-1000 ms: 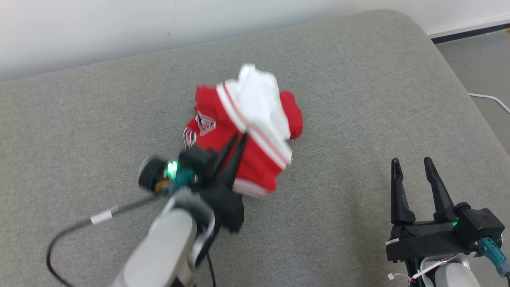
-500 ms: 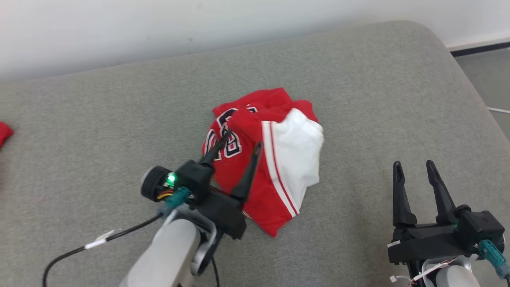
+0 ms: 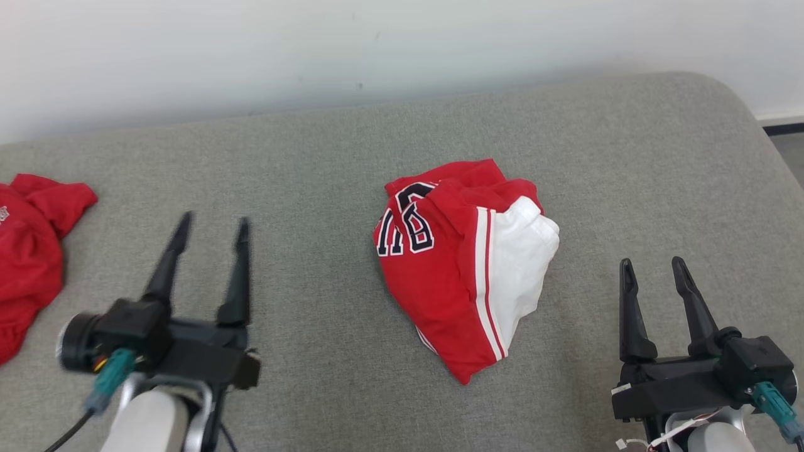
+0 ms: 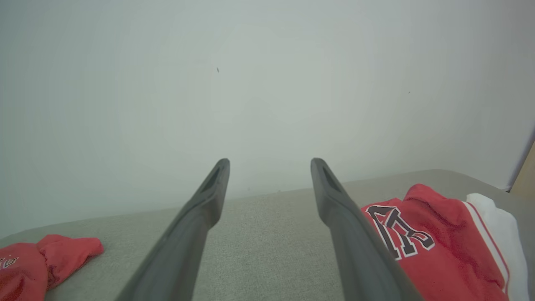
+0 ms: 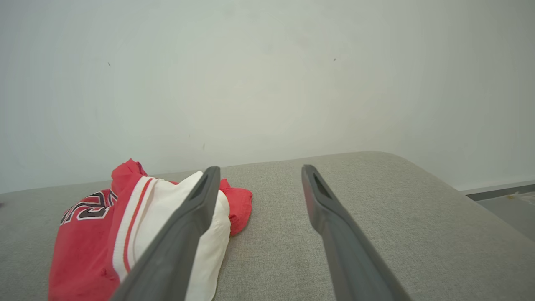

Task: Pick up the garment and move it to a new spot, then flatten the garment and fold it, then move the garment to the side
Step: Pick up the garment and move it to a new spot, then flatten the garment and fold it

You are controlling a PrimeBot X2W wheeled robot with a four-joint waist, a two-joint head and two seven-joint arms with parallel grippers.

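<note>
The garment is a crumpled red jersey with a white panel, white stripes and dark numerals, lying in a heap at the middle of the grey cushion. It also lies at the lower right of the left wrist view and the lower left of the right wrist view. My left gripper hovers open at the lower left, well clear of the garment, nothing between its fingers. At the lower right my right gripper stands open and empty, just right of the heap.
A second red garment lies at the cushion's left edge, also in the left wrist view. A pale wall runs behind the cushion. The cushion's rounded right corner drops to the floor.
My left gripper opened and let go of the garment, which dropped into a heap on the cushion. The left arm drew back to the lower left. The camera shifted, bringing the second red garment into sight.
</note>
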